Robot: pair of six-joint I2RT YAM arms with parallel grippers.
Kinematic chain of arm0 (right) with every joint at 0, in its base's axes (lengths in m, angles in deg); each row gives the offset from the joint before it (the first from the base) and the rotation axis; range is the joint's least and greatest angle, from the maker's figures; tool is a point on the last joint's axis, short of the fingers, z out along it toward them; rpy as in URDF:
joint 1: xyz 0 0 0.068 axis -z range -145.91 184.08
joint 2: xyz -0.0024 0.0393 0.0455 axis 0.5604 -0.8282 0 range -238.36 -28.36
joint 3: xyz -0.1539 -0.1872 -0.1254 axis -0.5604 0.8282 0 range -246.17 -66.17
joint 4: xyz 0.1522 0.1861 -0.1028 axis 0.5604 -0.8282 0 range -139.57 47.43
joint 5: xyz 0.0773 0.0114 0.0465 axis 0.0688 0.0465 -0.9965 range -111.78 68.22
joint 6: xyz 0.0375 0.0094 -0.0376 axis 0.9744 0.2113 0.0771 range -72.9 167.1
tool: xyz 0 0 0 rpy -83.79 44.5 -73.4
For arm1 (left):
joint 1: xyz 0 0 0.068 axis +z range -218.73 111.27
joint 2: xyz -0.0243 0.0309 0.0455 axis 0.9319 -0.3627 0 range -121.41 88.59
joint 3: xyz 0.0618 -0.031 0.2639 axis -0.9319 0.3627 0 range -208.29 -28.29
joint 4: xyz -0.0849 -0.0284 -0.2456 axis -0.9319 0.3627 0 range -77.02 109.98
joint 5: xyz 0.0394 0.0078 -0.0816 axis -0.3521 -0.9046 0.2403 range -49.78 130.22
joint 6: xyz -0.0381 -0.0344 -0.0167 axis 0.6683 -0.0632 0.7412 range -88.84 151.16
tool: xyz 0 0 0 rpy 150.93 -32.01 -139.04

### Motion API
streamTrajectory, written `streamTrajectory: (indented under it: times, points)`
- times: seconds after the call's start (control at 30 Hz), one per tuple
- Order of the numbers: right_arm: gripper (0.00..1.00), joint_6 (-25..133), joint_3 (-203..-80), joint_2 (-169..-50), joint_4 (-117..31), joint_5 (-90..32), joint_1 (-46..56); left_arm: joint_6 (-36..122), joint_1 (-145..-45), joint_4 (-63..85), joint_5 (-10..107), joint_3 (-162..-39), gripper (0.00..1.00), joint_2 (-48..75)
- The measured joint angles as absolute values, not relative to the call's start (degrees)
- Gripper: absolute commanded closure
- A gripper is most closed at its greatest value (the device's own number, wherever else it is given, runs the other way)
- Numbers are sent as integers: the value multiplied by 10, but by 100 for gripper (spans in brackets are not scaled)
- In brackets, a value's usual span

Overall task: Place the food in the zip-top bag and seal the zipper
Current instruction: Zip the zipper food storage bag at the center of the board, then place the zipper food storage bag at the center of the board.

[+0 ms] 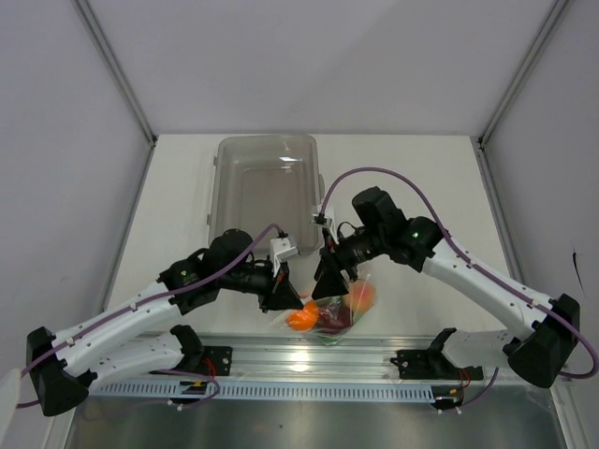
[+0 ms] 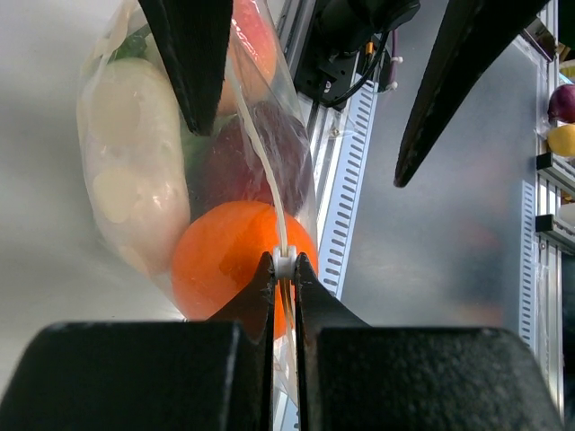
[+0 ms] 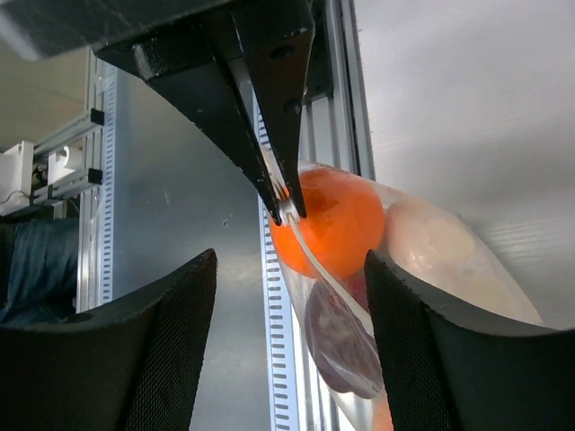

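Zip-top bag [image 2: 126, 197] in frame centre: soft, slippery, bulging with food [image 2: 225, 256]. Left gripper [image 2: 283, 260] pinched tight on zipper [image 2: 260, 153]. Right gripper [image 3: 292, 269] wide, holding nothing. Best hold: zipper edge.

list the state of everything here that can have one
zip-top bag, filled
zipper, pinched at one end; sealed or not, cannot tell
left gripper, shut on the zipper
right gripper, open, gripping nothing
orange, inside the bag
white radish, inside the bag
grey tray, upright, nothing visible inside
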State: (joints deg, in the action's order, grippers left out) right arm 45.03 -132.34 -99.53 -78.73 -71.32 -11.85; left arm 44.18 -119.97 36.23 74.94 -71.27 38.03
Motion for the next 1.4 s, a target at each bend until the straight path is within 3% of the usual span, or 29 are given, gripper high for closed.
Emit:
streamTrajectory:
  times: [0.1,0.27,0.57,0.67,0.7,0.77,0.93,1.4]
  points:
    - [40,442,-1323,-1001,-789,-716,-127,442,-1200,361,749,-713,99,383]
    - [40,437,-1317,-1002,-789,-714,-136,442,-1200,347,751,-712,99,391]
    - [54,437,-1303,-1033,-782,-696,-153,442,-1200,336,754,-702,99,409]
    - [69,439,-1288,-1034,-779,-690,-161,442,-1200,336,754,-702,99,415]
    - [82,440,-1286,-1034,-778,-688,-162,442,-1200,336,754,-702,99,416]
    - [99,445,-1280,-1033,-772,-686,-165,442,-1200,337,752,-702,99,416]
    - [100,475,-1257,-1018,-747,-661,-169,442,-1200,341,740,-701,99,416]
    - [100,619,-1155,-854,-685,-426,-171,448,-1200,392,593,-701,94,482]
